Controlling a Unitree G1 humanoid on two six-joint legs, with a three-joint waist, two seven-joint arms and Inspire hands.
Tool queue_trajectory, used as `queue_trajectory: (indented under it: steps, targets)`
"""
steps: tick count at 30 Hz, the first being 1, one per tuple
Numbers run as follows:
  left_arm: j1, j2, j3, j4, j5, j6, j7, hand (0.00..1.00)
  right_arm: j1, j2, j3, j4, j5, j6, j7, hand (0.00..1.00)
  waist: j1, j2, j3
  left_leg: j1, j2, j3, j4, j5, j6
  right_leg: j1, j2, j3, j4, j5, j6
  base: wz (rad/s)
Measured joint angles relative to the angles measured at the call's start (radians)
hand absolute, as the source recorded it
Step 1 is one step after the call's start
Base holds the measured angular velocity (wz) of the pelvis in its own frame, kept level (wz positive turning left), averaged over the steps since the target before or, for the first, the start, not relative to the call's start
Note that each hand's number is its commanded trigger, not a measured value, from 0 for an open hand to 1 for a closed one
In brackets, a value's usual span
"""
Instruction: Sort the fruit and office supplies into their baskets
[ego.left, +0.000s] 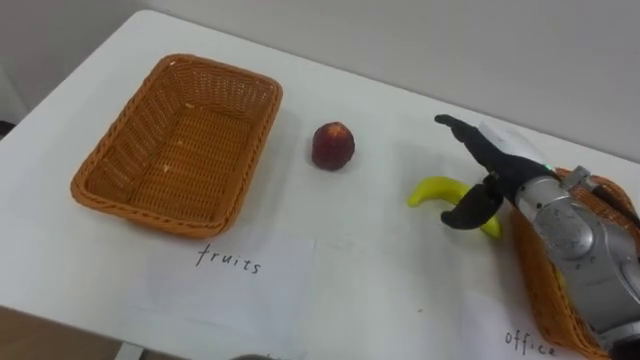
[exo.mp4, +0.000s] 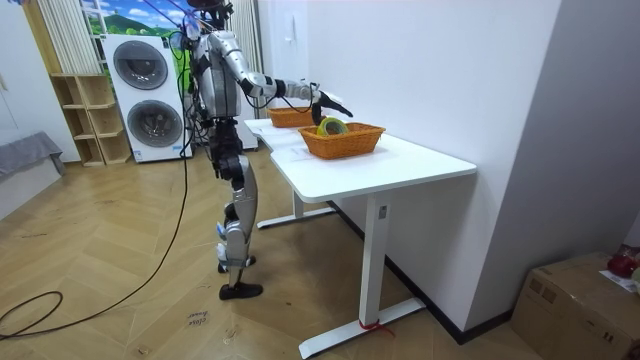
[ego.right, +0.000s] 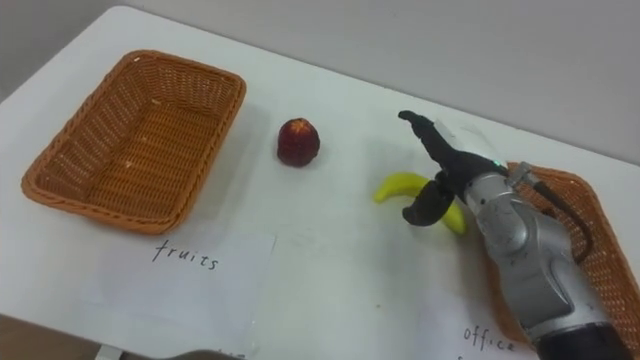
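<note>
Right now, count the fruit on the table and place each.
2. A red fruit lies right of the fruits basket; a banana lies beside the office basket, by the right hand. More may hide in that basket.

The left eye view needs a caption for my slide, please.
Open right hand at the banana; red fruit near the empty basket.

- Part of the banana (ego.left: 437, 190) hidden behind the thumb of the right hand (ego.left: 497, 178); touching or apart, impossible to tell.
- Just right of the banana, office basket (ego.right: 605, 240) largely covered by the forearm, cut off at the right edge.
- Inside that basket, right of the banana, green-yellow round thing (exo.mp4: 332, 126) in the room view, too small to identify.
- Below and right of the banana, label sheet (ego.right: 488, 338) cut off by the bottom edge.
</note>
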Motion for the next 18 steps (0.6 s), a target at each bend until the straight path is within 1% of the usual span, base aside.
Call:
queue_trajectory:
  steps: [4,6,9,18]
  targets:
    - [0.000,0.000,-0.001,-0.007,0.000,0.003,-0.006,0.00,0.000,0.000,0.006,0.008,-0.008,0.015,0.008,0.00,0.000,0.010,0.0011,0.006,-0.001,-0.003,-0.001,0.000,0.000,0.006,0.000,0.000,-0.001,0.000,0.000,0.00]
    - [0.000,0.000,-0.003,-0.007,0.000,0.003,-0.007,0.00,0.000,0.000,0.021,0.024,-0.028,0.019,0.010,0.00,0.001,0.014,0.0033,0.013,-0.001,-0.002,-0.005,0.000,0.000,0.010,0.000,0.002,0.000,0.000,0.000,0.00]
    - [0.002,0.000,-0.007,-0.006,0.000,0.003,-0.011,0.00,0.000,0.000,0.043,0.050,-0.038,0.019,0.021,0.00,0.001,0.016,0.0038,0.014,-0.001,-0.002,-0.007,0.001,-0.001,0.011,0.000,0.002,0.000,0.000,0.000,0.00]
    - [0.003,0.000,-0.037,0.014,0.001,0.003,-0.011,0.00,-0.001,0.000,0.043,0.122,-0.021,0.018,0.021,0.00,0.004,0.016,0.0027,0.012,-0.001,-0.003,-0.007,0.001,-0.001,0.008,0.000,0.000,0.000,0.000,0.000,0.00]
